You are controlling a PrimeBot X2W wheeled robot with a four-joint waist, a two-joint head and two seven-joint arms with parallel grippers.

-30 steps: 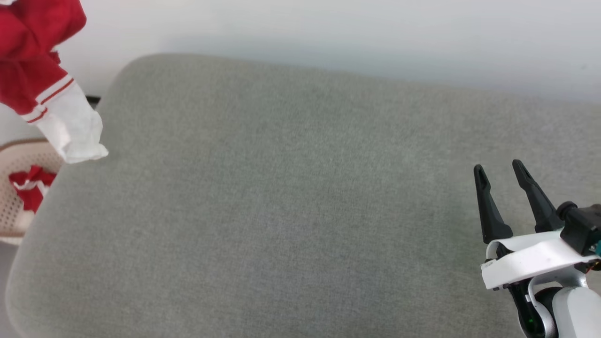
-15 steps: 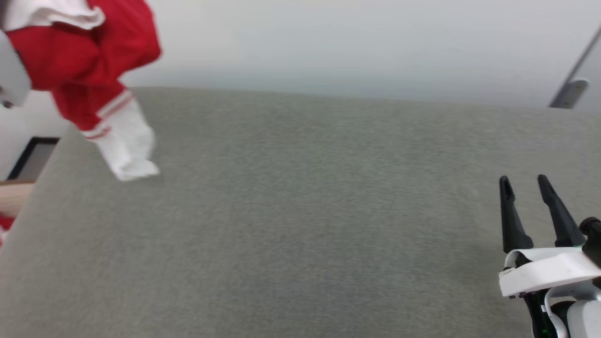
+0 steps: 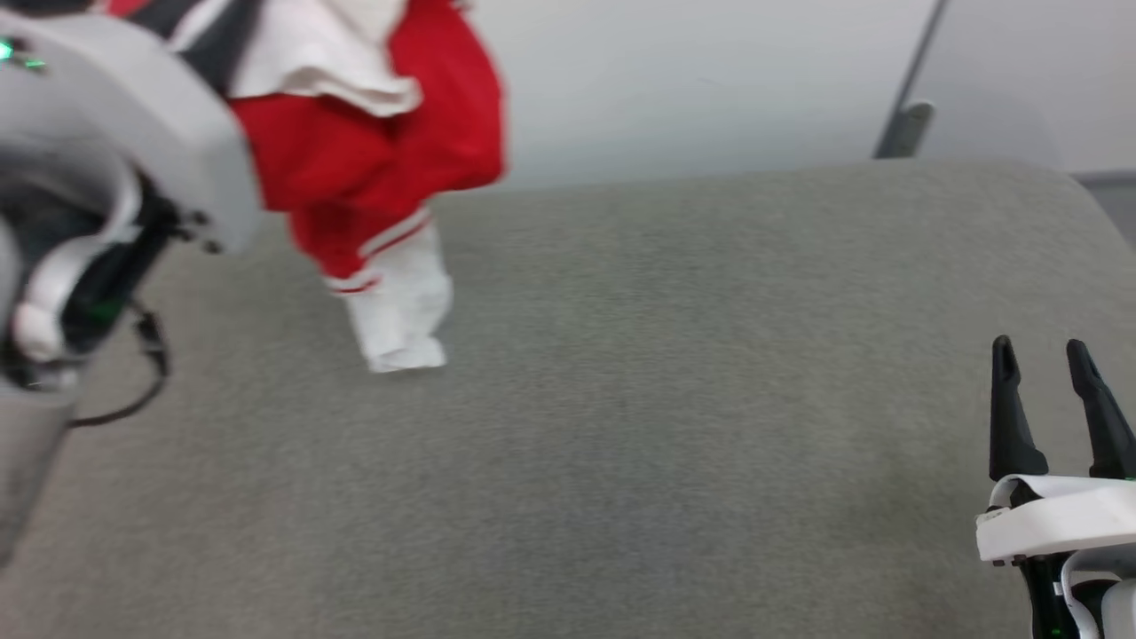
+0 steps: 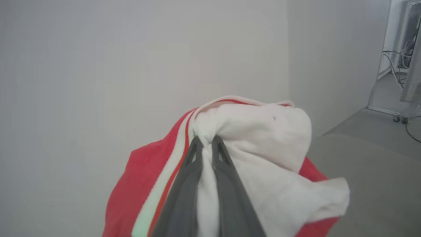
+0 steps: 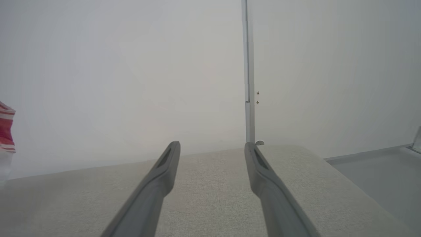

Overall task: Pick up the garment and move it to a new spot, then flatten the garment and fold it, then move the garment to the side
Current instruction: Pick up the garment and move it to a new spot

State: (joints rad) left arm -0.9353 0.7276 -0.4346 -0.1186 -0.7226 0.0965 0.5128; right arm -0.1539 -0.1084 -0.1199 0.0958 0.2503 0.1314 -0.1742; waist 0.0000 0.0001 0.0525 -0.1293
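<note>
The garment [image 3: 382,160], a red T-shirt with white sleeves and striped seams, hangs bunched in the air at the upper left of the head view. A white sleeve [image 3: 399,311] dangles down to just above the grey cushion. In the left wrist view my left gripper [image 4: 205,141] is shut on a fold of the white cloth of the garment [image 4: 263,148]. My right gripper [image 3: 1043,351] stands open low at the right over the cushion, holding nothing, and its two fingers [image 5: 164,171] spread apart in the right wrist view. A striped edge of the garment [image 5: 6,131] shows at that view's left border.
A wide grey upholstered cushion [image 3: 666,399] spans the head view and carries the work. My left forearm [image 3: 115,160] looms large at the left. A white wall lies behind, with a thin grey pole [image 3: 905,106] at the back right. Floor lies beyond the cushion's right corner [image 5: 378,171].
The head camera has swung, shifting the whole picture. My left arm has carried the hanging garment rightward over the cushion. The right gripper stays open but has moved and turned.
</note>
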